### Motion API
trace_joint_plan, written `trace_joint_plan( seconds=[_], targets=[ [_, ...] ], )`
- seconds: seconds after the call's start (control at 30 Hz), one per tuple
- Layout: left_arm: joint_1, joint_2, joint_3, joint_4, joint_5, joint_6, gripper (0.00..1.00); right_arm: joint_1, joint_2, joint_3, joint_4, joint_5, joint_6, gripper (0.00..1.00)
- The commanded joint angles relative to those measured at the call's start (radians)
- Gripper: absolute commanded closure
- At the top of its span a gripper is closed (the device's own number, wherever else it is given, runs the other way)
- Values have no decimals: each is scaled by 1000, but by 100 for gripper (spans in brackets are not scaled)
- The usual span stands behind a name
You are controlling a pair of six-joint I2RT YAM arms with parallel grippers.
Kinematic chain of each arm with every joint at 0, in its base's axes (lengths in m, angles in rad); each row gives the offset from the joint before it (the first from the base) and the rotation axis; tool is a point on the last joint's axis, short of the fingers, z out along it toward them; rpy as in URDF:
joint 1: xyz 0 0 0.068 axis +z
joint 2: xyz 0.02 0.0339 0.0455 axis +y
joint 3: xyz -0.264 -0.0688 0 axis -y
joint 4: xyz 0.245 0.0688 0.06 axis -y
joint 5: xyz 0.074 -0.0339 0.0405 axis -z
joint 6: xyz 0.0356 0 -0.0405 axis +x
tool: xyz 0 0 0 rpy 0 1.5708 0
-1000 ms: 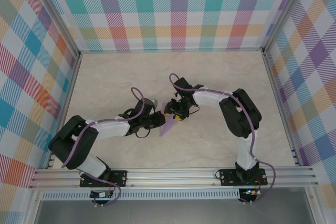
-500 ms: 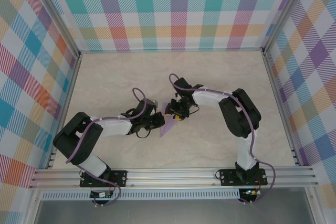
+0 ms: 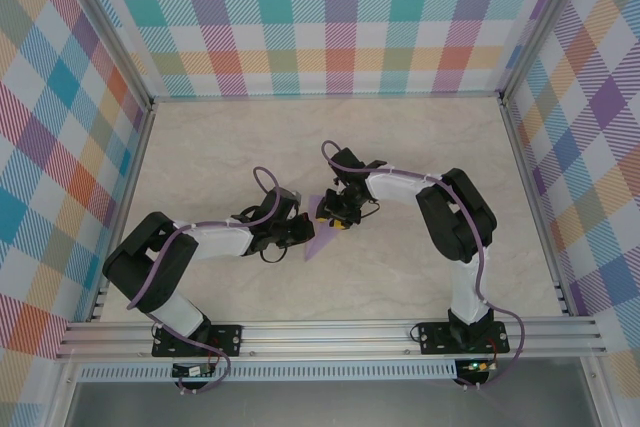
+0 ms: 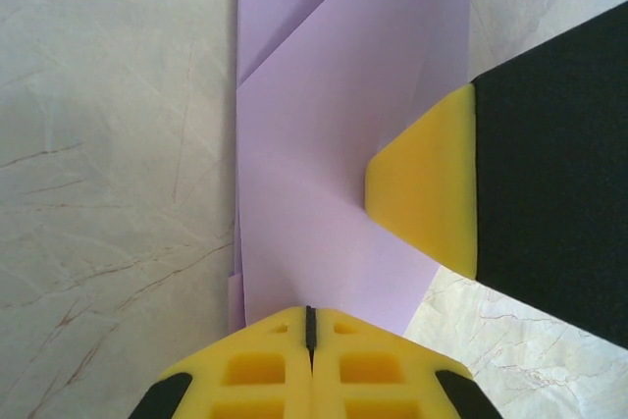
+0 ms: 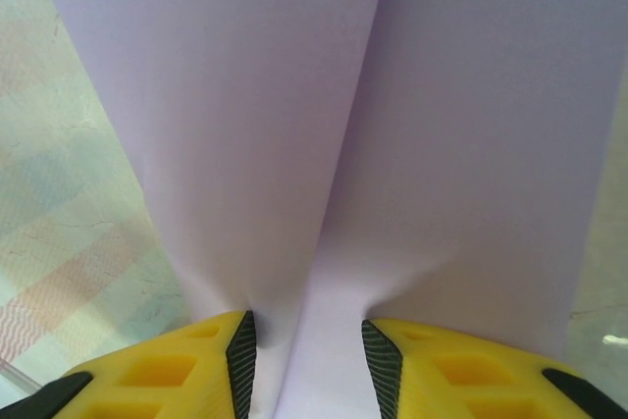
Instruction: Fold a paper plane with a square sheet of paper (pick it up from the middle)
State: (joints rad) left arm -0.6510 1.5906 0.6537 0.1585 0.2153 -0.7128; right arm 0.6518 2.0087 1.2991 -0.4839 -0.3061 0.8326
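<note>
Paper plane (image 3: 321, 241) mid marble-look table (image 3: 420, 157), plaid walls (image 3: 340, 27) round 3 sides.

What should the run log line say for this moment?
stage: creasing | left fingers: shut on paper edge | right fingers: apart, astride raised crease | paper: part-folded

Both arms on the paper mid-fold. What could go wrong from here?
1. Right gripper: jaws apart astride the raised fold of the paper plane, paper puckered at the pads. Closing could crush a stray crease in.
2. Left gripper: jaws shut, tips at the plane's near edge only. A tug might slide or pivot it.
3. Layers look offset along one edge: fold may end skewed.
</note>
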Motion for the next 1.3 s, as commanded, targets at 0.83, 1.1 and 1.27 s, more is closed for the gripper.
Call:
trace_joint_plan(
  seconds=[0.83,1.1,1.27],
  targets=[
    [17,41,29,-19,-1,23,95,-1,126,-50,-170,212,25,65],
    [17,34,23,-25,-7,19,96,0,143,-40,-172,199,14,64],
    [17,-1,12,-30,-6,15,96,2,153,-31,-177,194,7,62]
  ],
)
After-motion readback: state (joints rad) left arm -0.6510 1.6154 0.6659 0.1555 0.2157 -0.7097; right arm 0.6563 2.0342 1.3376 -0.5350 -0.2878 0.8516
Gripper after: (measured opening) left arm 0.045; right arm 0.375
